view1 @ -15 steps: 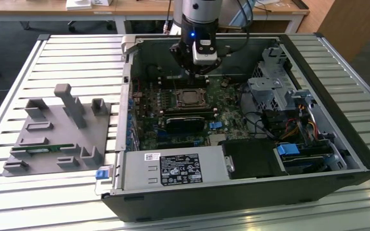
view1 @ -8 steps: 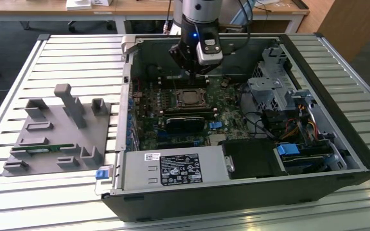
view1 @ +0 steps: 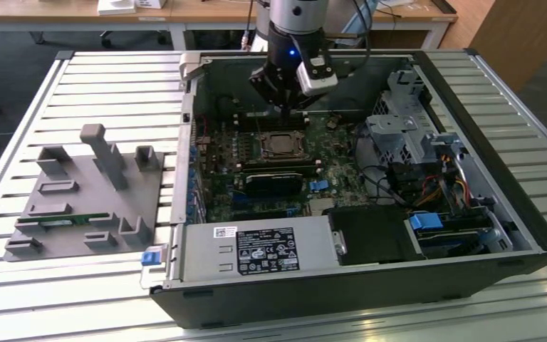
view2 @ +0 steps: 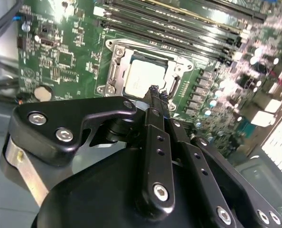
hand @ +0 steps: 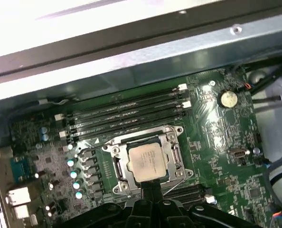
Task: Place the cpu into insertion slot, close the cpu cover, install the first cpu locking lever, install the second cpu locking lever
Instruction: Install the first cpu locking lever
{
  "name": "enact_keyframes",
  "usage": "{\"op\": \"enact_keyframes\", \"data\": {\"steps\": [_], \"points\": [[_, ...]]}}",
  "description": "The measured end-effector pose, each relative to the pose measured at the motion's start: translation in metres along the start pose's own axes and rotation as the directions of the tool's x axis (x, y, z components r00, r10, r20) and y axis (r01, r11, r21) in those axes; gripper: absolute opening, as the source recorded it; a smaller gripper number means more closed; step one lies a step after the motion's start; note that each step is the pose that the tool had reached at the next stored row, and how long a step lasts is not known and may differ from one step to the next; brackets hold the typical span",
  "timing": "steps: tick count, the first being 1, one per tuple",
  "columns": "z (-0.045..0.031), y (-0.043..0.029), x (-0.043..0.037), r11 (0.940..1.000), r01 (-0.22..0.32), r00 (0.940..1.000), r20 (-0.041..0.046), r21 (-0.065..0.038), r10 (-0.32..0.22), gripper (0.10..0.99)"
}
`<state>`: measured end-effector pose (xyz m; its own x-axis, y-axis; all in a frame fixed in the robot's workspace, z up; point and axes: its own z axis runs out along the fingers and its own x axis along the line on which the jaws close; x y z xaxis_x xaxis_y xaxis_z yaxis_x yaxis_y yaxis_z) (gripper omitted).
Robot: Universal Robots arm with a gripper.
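The cpu (hand: 148,161), a flat square with a dull silver top, lies in the insertion slot (hand: 117,166) near the middle of the green board (hand: 221,137). One edge is hidden behind the gripper (hand: 150,190) in both wrist views. The grey metal cpu cover (hand: 175,154) frames it; whether it is latched is hard to tell. The black fingers are pressed together, gripping nothing, tips just over that edge. 4 long black slots (hand: 126,114) run beside the socket, inside the open case (view1: 501,214).
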<state>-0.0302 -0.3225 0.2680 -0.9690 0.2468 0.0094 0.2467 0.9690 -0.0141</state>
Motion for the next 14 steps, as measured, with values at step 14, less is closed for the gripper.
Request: {"op": "enact_keyframes", "data": {"steps": [14], "points": [[0.0009, 0.0000, 0.0000, 0.9676, 0.252, 0.9676, 0.0033, 0.003, -0.252, 0.106]]}}
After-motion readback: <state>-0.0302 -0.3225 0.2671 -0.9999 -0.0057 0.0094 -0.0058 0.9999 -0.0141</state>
